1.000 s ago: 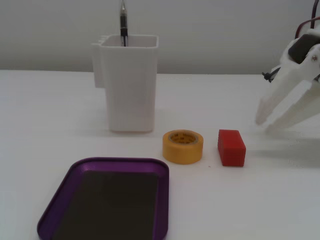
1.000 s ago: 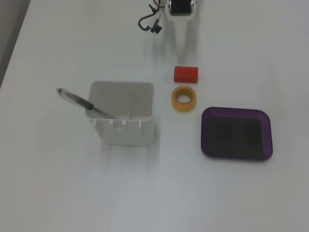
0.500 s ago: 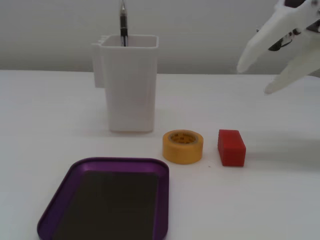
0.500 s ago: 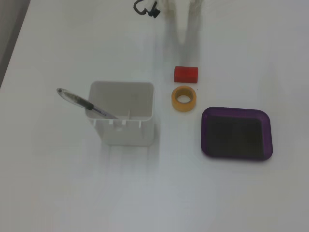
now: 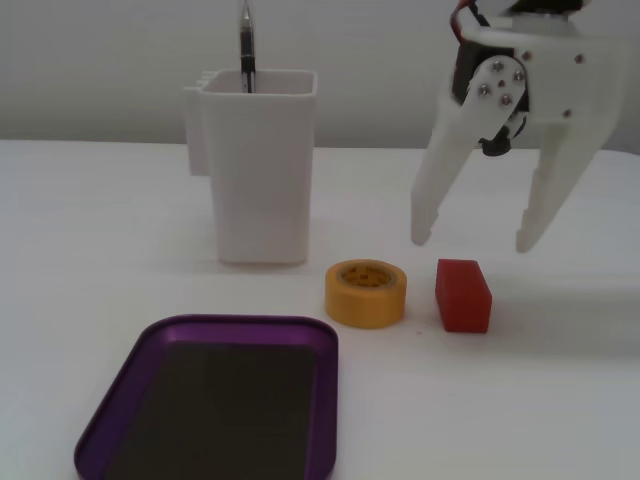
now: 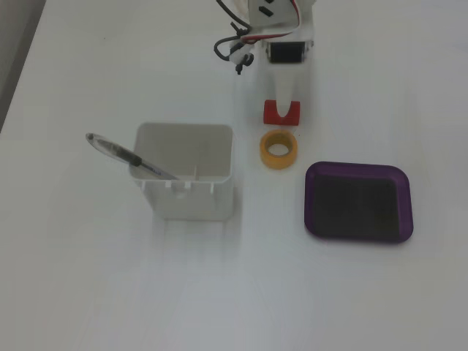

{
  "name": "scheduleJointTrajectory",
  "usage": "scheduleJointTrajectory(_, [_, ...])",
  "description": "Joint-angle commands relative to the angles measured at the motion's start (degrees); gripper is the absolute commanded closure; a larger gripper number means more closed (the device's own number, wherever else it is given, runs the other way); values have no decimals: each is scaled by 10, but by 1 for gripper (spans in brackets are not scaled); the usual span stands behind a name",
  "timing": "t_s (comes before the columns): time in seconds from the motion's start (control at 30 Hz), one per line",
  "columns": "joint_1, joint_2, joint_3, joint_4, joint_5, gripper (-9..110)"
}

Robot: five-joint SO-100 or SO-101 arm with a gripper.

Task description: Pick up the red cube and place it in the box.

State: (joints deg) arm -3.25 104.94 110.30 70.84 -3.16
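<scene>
From my low fixed view the arm is cut off by the top right edge, so I only get the gripper (image 5: 470, 242) and the white housing above it. In my high fixed view the arm comes in from the top edge and its white finger (image 6: 285, 99) lies over the middle of the red cube (image 6: 272, 112), leaving red showing on either side; the second finger I can't make out from there.

The red cube (image 5: 463, 295) reads best in the low view: a small bright red block, a little longer than wide, sitting flat on the white counter (image 5: 560, 400) at right of centre. The jaws are partly open and hold nothing, tips hanging above the block with a gap of counter showing beneath them. The high view can't give me that height.

Just left of the cube in the low view is a yellow tape roll (image 5: 366, 293), lying flat, close but apart. The high view puts the roll (image 6: 278, 149) directly below the cube in frame.

The box (image 5: 140, 395), a shallow purple tray with rounded corners and a dark bottom, is clipped by the bottom edge in the low view; the high view shows it whole (image 6: 358, 171), at lower right of the roll, nothing inside.

The white plastic container (image 5: 258, 170) stands upper left of centre in the low view, showing only a pen tip above its rim. The high view shows the pen (image 6: 124, 156) leaning out over the container's left rim (image 6: 186, 201).
</scene>
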Motion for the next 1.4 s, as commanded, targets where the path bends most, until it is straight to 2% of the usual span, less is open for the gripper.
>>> scheduleJointTrajectory(0.0, [-6,-5,-28,1,4,77])
scheduleJointTrajectory(0.43, [-5,-4,69,-96,3,78])
scheduleJointTrajectory(1.17, [-4,-6,141,-188,-3,78])
scheduleJointTrajectory(1.37, [-4,-7,141,-196,-6,85])
